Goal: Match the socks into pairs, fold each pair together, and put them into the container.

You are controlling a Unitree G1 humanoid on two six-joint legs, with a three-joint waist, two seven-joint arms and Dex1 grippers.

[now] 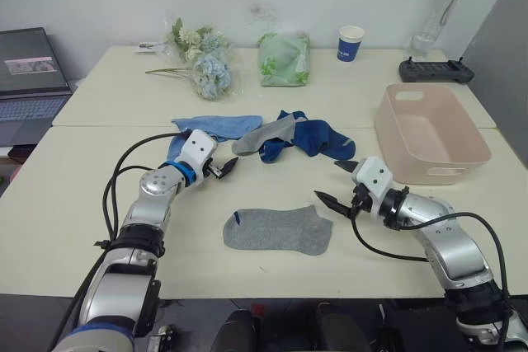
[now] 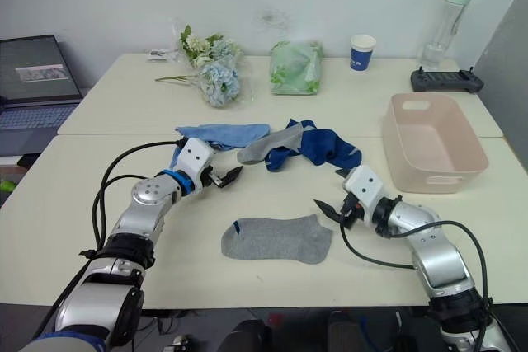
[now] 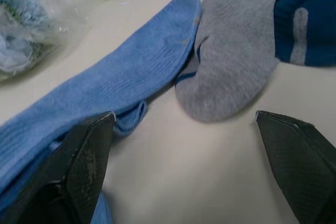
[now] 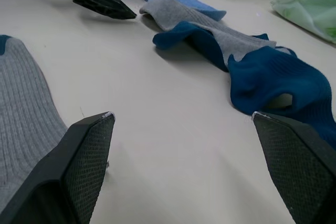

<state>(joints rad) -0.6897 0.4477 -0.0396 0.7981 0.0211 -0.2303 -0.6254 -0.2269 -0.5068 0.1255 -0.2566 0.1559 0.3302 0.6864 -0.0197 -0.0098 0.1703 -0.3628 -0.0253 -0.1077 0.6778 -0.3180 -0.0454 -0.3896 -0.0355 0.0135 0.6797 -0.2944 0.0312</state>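
One grey sock point(image 1: 278, 231) lies flat at the front middle of the table. Behind it is a loose heap: a light blue sock point(image 1: 219, 125), a second grey sock point(image 1: 264, 135) and dark navy socks point(image 1: 320, 138) partly overlapping. My left gripper point(image 1: 226, 168) is open just in front of the light blue sock point(image 3: 121, 77) and the heap's grey sock point(image 3: 231, 61), holding nothing. My right gripper point(image 1: 330, 180) is open and empty between the flat grey sock point(image 4: 21, 124) and the navy socks point(image 4: 273, 85). The pale pink container point(image 1: 417, 111) stands empty at the right.
Along the back of the table are a bunch of flowers point(image 1: 206, 63), a green bag point(image 1: 283, 59), a blue paper cup point(image 1: 351, 43), a clear bottle point(image 1: 433, 14) and a black controller point(image 1: 436, 70). A laptop point(image 1: 29, 80) sits off to the left.
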